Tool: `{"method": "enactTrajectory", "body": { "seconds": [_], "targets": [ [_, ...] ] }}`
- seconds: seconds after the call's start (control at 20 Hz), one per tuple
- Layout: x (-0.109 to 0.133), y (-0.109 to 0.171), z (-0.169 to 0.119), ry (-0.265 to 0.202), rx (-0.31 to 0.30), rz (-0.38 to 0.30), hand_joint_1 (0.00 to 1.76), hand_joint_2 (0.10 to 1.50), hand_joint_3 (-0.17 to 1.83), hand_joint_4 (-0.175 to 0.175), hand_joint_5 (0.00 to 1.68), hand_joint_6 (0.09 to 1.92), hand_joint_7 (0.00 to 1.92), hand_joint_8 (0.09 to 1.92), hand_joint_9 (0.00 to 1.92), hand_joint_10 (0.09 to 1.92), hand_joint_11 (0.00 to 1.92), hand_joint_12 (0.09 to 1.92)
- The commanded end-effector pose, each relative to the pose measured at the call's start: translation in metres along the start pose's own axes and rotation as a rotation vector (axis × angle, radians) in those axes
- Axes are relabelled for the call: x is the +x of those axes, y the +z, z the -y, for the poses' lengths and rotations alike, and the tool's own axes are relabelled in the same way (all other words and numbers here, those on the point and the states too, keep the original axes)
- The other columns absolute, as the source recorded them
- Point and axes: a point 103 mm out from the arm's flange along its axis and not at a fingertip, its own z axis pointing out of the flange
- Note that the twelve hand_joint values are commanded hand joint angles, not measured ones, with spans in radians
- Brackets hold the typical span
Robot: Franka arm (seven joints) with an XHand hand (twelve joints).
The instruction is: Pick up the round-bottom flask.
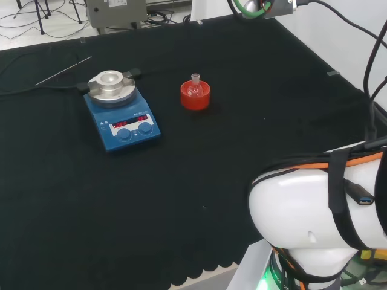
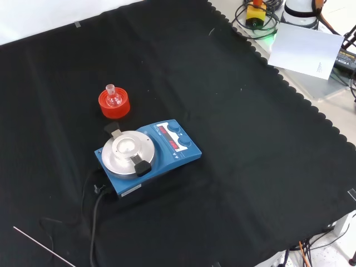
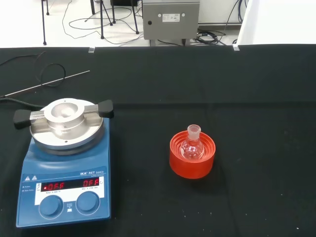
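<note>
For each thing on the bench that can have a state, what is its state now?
Round-bottom flask: upright, seated in its stand, looks empty.
Red ribbed stand: on the cloth, holding the flask.
Blue hotplate stirrer: display lit, nothing standing on its metal top.
Thin metal rod: lying flat on the cloth.

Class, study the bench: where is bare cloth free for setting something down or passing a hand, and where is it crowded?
Free: the wide cloth to the front view's right of the blue hotplate, and the strip above the flask on its red stand. Crowded: the narrow gap between stand and hotplate, and the lower left, where the hotplate's cable and a thin rod lie.
</note>
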Motion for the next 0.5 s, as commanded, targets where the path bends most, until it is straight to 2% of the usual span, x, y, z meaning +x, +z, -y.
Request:
{"method": "enactTrajectory", "body": {
  "seconds": [0.05,0.2,0.5],
  "targets": [
    [0.0369,0.0047,-0.002,-0.006,-0.05,0.032,0.59,0.95,0.43,-0.043,0.62,0.33,0.34,0.66,0.4,0.71,0.0,1.37],
    [0.0403,0.0033,-0.0016,-0.003,-0.057,0.039,0.62,0.91,0.51,-0.047,0.65,0.47,0.39,0.67,0.44,0.7,0.01,1.41],
    [0.0372,0.0073,-0.0044,0.005,-0.045,0.021,0.62,0.89,0.53,-0.048,0.64,0.52,0.4,0.67,0.46,0.7,0.05,1.41]
  ]
}}
